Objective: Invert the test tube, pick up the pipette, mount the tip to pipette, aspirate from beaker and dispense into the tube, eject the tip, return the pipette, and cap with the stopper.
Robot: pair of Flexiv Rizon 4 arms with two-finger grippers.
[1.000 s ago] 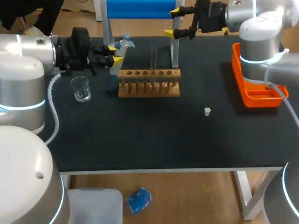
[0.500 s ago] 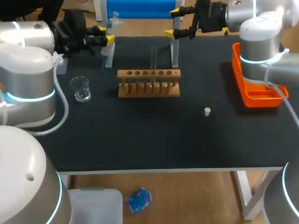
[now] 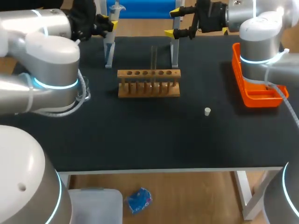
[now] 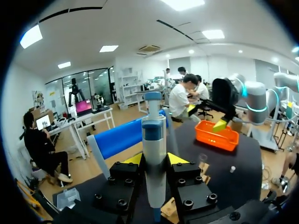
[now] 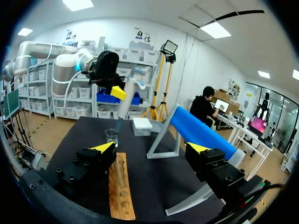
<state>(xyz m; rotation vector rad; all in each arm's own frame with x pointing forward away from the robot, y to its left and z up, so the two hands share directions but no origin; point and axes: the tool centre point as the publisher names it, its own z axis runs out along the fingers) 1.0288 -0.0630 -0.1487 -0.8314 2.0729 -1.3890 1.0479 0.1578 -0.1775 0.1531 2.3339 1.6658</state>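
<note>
You have the pipette (image 4: 154,135) clamped in the left jaws; the right jaws gape wide, empty. Tip, transfer and stopper (image 3: 207,111) are not yet done.

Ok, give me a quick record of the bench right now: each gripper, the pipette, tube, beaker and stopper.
left gripper: shut on pipette, held upright at the back left
right gripper: open, empty, raised behind rack
test tube: upright in rack
beaker: on table, past the rack's end
stopper: loose on table, apart from rack
</note>
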